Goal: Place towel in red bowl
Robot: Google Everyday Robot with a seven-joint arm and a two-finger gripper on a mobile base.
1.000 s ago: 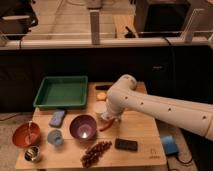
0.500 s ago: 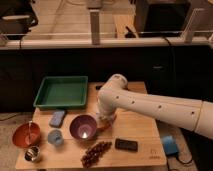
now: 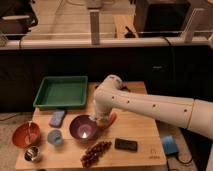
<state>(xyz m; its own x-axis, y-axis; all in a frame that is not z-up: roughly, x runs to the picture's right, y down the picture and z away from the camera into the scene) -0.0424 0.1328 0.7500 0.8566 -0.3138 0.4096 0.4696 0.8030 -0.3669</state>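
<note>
Towel [image 3: 56, 118] lies flat on the tabletop [image 3: 142, 127], left of centre. It sits just near of the middle of the green tray's [image 3: 62, 92] near edge and just far of the small blue cup [image 3: 55, 137]. Not yet touched.

Red bowl [image 3: 26, 134] sits at the near-left edge, left of the towel and slightly nearer. A pale stick-like thing stands in it.

Pincer [image 3: 102, 120] hangs under the white arm [image 3: 145, 105], low over the tabletop at the right rim of the purple bowl [image 3: 83, 127]. Closed. An orange-red shape [image 3: 111, 119] shows just right of it; can't tell if it is held. No cloth in it.

Key relation: the towel is to the left of the pincer and about as far back. The purple bowl's far rim is close under the straight path between them. Towel's long axis looks to run near-left to far-right, slightly tilted. Judgement: the pincer must open, pass over or behind the purple bowl, then come down on the cloth. The carry from there to the red bowl is short, going left and near.

Change from the earlier frames: the arm's bend has swung left, from about mid-tabletop to beside the purple bowl. Towel, bowls, cup and tray sit where they were.
</note>
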